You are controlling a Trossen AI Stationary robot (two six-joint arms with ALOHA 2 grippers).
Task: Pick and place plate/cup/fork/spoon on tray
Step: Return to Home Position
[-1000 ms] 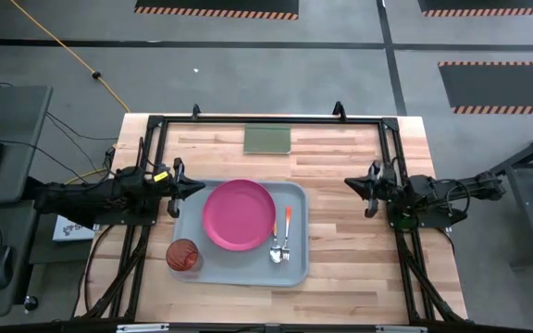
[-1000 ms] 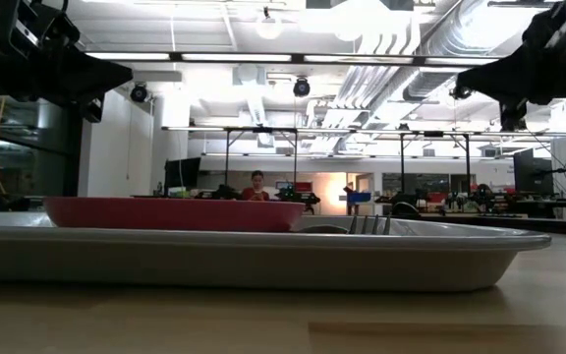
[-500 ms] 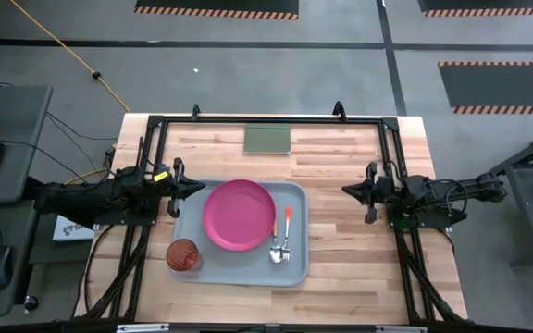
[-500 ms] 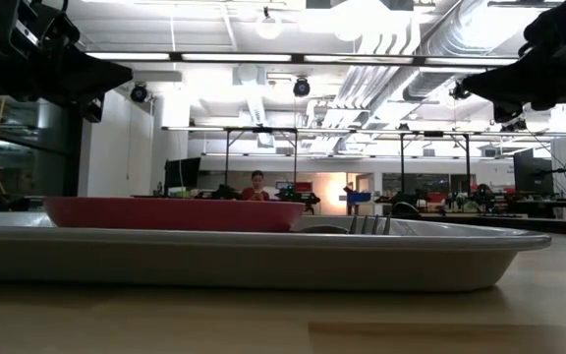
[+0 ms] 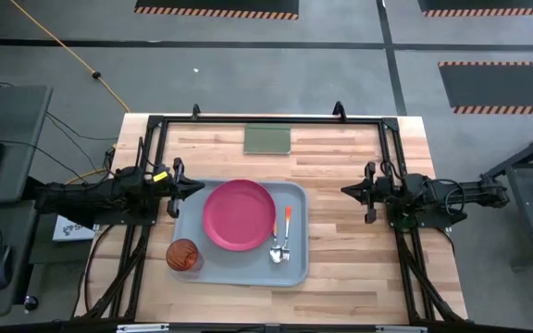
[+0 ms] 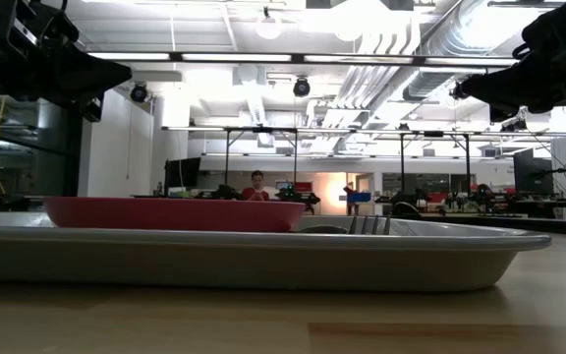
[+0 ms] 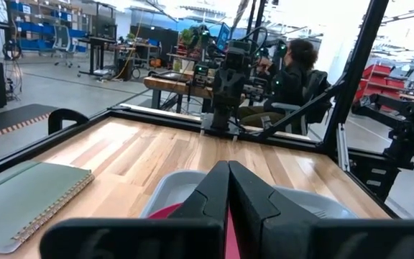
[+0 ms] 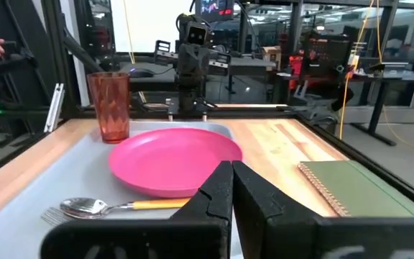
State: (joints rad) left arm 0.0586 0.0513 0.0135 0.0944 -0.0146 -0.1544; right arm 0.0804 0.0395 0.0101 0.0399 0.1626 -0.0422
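Both sets of fingers, left (image 5: 185, 186) and right (image 5: 350, 191), are pressed together empty, flanking the tray (image 5: 295, 268) holding plate (image 5: 239, 215), cup (image 5: 184, 256), spoon (image 5: 276, 242) and (seemingly alongside) fork (image 5: 285, 248).

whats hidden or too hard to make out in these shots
- Fork: in the high view it lies beside the spoon and can be made out separately; the right wrist view shows only its tines at the spoon's bowl.
- Cup: out of the low view, beyond its left edge.
- Plate: in the left wrist view, mostly behind the left gripper fingers.
- Tray: the low view shows only its near wall, which hides the floor.
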